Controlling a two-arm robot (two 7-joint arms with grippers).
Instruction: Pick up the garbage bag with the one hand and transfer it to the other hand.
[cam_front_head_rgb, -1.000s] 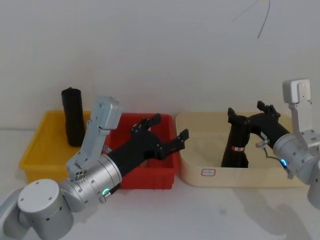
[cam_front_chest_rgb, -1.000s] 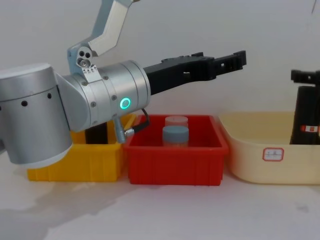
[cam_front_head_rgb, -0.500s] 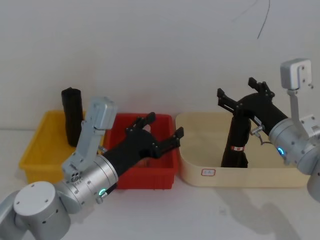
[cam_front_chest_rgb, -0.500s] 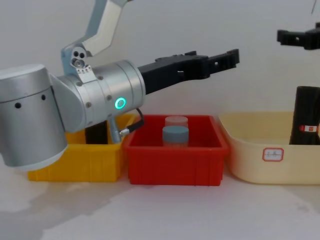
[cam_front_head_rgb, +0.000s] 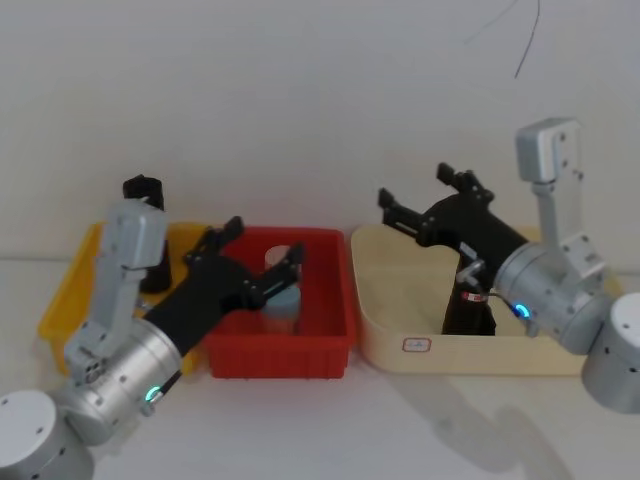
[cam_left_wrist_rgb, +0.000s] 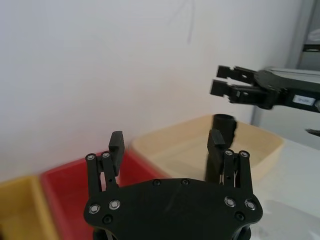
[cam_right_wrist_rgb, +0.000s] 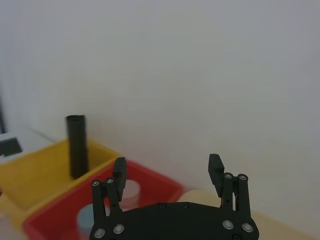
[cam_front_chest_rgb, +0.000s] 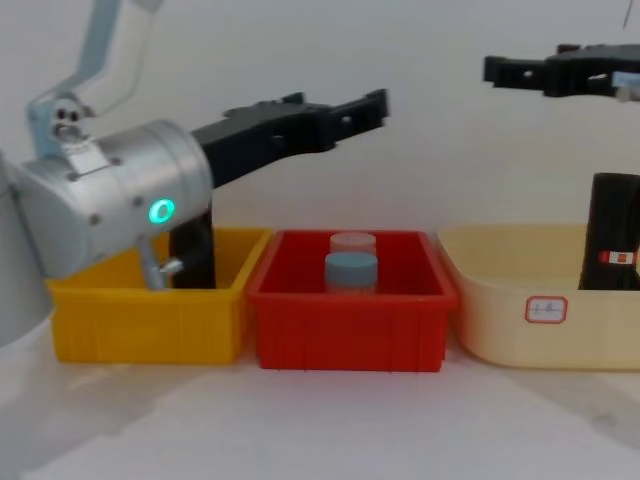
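Left gripper (cam_front_head_rgb: 263, 243) first, the one with the green-cyan ring. Its two fingers are spread wide with nothing between them. It hangs over the red bin (cam_front_head_rgb: 290, 356), pointing across toward the right side, above the two small capped jars (cam_front_chest_rgb: 351, 270) sitting in there.

Right gripper (cam_front_head_rgb: 415, 188), blue ring, same story: wide open and empty. It's up in the air over the cream bin (cam_front_head_rgb: 400, 335), fingertips toward that bin's left end.

The garbage bag (cam_front_chest_rgb: 612, 225) stands upright toward the right end of the cream bin, red-and-white band (cam_front_chest_rgb: 620, 258) around its middle, and nothing is touching it. The right gripper sits higher than the bag's top and off to its left. In the head view the right arm crosses in front of the roll and hides its upper part.

My read: standing on end is handy, since the roll pokes up past the bin wall and fork fingers can slide in from the side. Both sets of fingers being open looks like both have let go and are moving away after the transfer. The pickup and handover are already done. The left gripper is well apart from the bag with part of the red bin in between, so that's a long reach.

Don't mix it up with the plain black roll (cam_front_head_rgb: 143, 190) in the yellow bin (cam_front_head_rgb: 65, 315).
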